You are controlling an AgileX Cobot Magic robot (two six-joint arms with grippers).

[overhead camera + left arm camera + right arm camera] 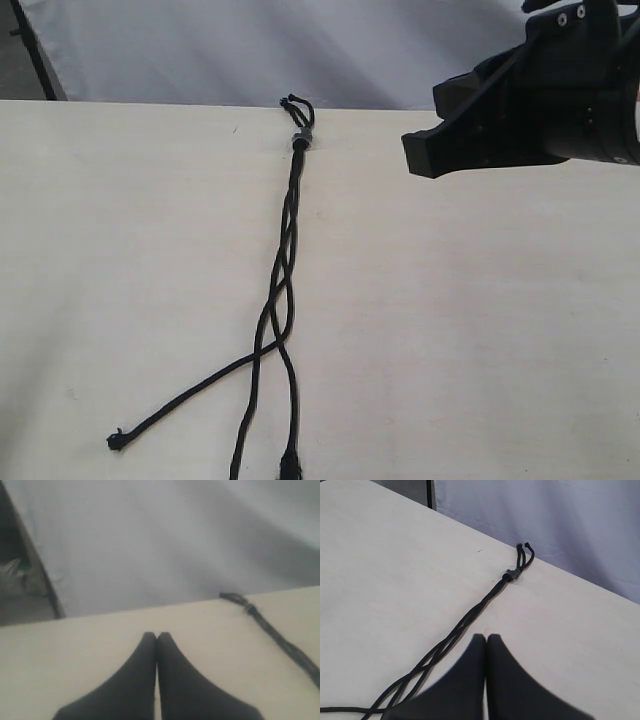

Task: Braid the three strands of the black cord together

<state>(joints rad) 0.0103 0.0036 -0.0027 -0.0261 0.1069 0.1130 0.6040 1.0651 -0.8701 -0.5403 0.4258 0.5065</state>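
The black cord (289, 250) lies lengthwise on the pale table (480, 330), its bead (300, 140) and short loop (298, 108) at the far edge. Below the bead the three strands (281, 290) cross over each other a few times, then splay apart. One knotted tip (117, 439) lies out to the left, another (291, 465) at the near edge. My right gripper (432, 125) hovers shut and empty to the right of the bead. In the right wrist view it (486, 637) sits beside the crossed strands (455, 632). My left gripper (157, 636) is shut and empty, with the cord (280, 641) off to one side.
A grey-white cloth backdrop (300, 50) hangs behind the table's far edge. A dark frame post (35, 50) stands at the back left corner.
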